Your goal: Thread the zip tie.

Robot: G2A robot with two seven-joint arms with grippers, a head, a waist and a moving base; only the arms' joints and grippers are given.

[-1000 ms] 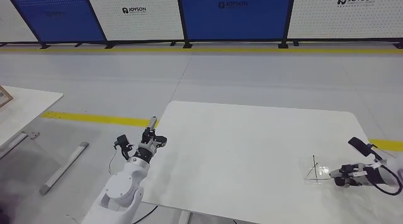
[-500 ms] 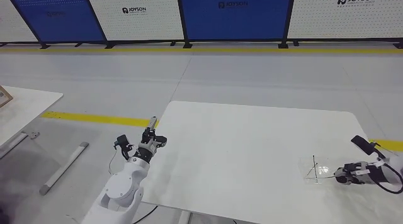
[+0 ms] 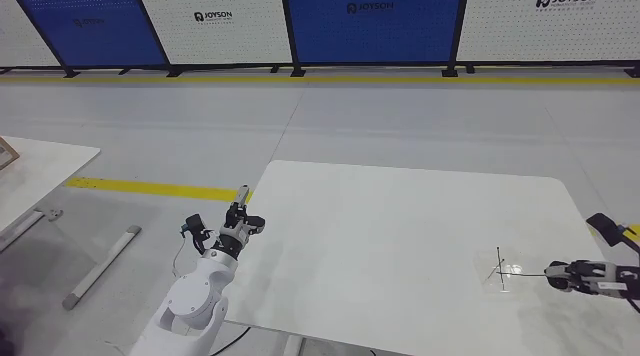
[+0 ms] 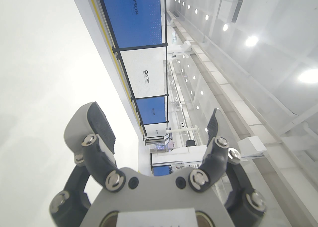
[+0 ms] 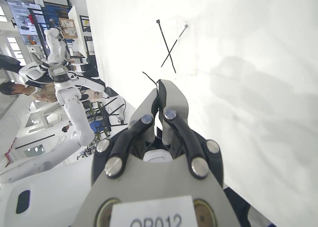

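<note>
Zip tie (image 5: 149, 77), thin black strip, pinched in right claw (image 5: 159, 83); left claw (image 4: 155, 113) spread wide.

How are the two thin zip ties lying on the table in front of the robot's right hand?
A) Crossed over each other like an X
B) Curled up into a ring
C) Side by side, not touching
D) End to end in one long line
A: in the right wrist view the two zip ties lie across each other on the white table, forming an X.
</note>
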